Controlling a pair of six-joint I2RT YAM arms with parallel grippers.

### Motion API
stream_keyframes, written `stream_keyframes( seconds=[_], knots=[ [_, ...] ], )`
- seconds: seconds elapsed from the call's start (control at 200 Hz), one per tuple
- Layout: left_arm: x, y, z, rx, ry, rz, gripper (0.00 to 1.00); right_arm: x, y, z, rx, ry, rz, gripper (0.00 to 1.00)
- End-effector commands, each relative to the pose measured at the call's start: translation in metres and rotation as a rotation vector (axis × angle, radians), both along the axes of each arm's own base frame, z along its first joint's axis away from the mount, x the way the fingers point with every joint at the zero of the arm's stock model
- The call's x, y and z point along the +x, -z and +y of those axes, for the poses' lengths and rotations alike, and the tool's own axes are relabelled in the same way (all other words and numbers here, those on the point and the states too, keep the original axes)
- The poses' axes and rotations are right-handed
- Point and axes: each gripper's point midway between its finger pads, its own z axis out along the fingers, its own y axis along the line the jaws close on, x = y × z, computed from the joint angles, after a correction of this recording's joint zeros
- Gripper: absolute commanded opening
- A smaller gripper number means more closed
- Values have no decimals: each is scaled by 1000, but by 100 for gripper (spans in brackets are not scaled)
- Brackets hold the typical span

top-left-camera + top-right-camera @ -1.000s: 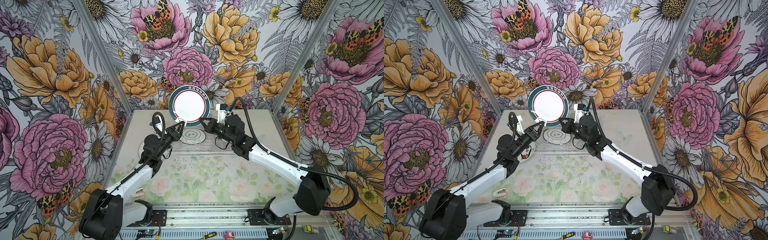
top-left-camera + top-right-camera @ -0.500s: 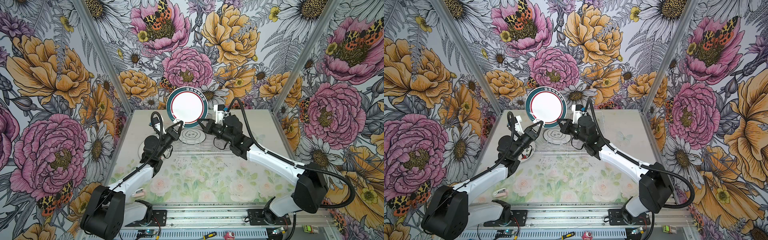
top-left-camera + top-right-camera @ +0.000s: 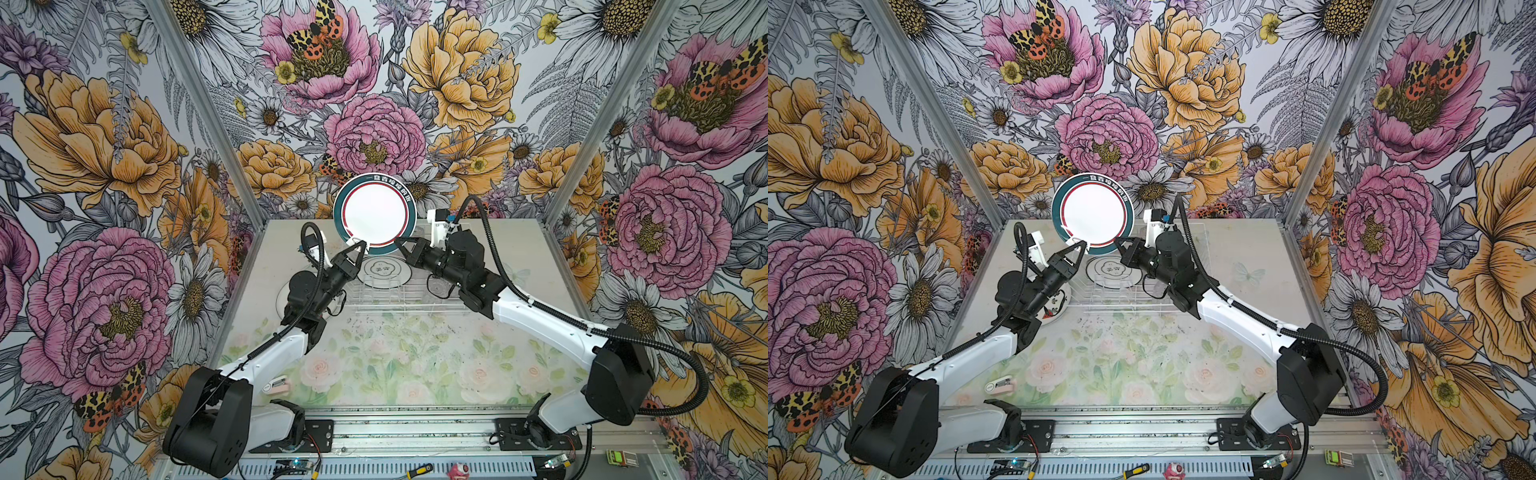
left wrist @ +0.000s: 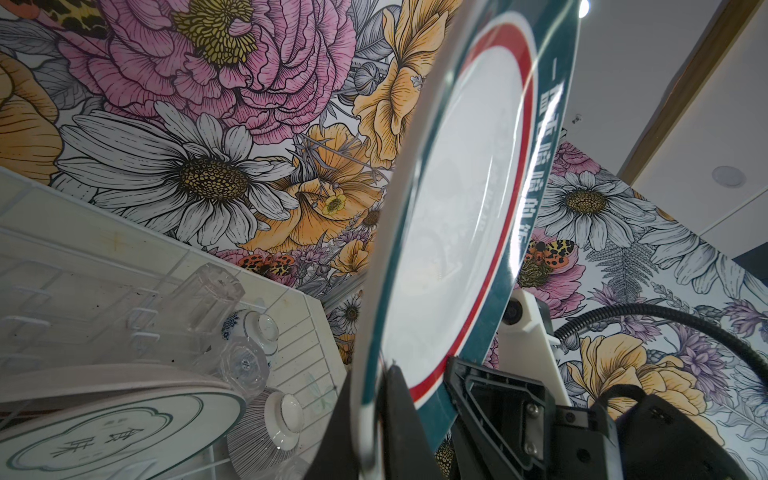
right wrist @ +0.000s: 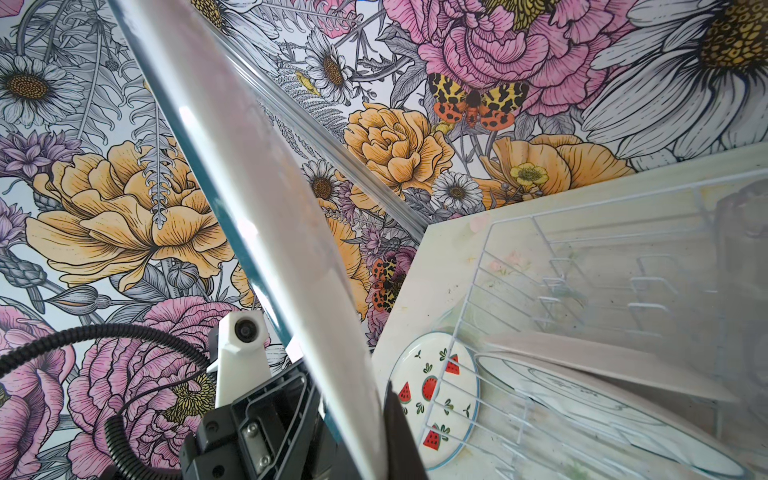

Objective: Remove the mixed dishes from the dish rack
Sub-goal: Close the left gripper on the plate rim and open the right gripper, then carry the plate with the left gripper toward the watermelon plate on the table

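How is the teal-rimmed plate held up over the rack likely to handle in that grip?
The teal-rimmed plate looks rigid, unlikely to flex. Its glossy face catches light, so it may slip: the left gripper and right gripper pinch only its lower rim. Standing on edge, mostly above the jaws, it could pivot, and might chip if dropped on the dish rack.

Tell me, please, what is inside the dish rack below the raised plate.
A patterned plate, clear tumblers, a blue-patterned bowl and a grey-striped bowl lie in the dish rack. Whatever is under that plate is partly in view.
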Motion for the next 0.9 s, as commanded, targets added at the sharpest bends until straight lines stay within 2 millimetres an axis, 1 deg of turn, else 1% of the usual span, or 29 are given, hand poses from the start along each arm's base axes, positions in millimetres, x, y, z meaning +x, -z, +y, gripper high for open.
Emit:
stream_keyframes(
  seconds=[0.0,0.12,0.27,0.35,0.42,0.47,0.5,0.55,0.57,0.631,0.681,0.736,0.896],
  knots=[
    [1,10,-3,94,-15,-15,0,-5,-26,7,24,-20,-87,12],
    [-1,8,-1,95,-22,-20,0,-5,-24,5,24,-13,-95,25],
    [-3,6,1,96,-29,-26,0,-5,-23,4,25,-10,-100,35],
    [-3,6,3,94,-37,-25,0,-5,-23,4,27,-8,-105,47],
    [-3,6,3,92,-39,-24,0,-6,-22,3,28,-7,-111,54],
    [-4,5,4,92,-41,-25,0,-6,-22,2,26,-6,-113,61],
    [-3,6,4,91,-43,-22,0,-6,-22,2,23,-3,-117,65],
    [-2,7,6,94,-51,-16,0,-5,-22,0,20,7,-117,68],
    [0,8,8,94,-55,-10,0,-5,-21,-1,19,13,-116,70],
    [6,12,18,89,-76,22,0,-5,-21,-4,16,27,-120,79],
    [11,15,32,77,-114,42,0,-4,-19,-5,10,37,-123,88],
    [11,14,46,70,-162,42,0,-3,-18,-4,3,40,-127,99],
    [10,17,78,73,-263,72,0,1,-13,-1,-19,40,-125,99]
  ],
)
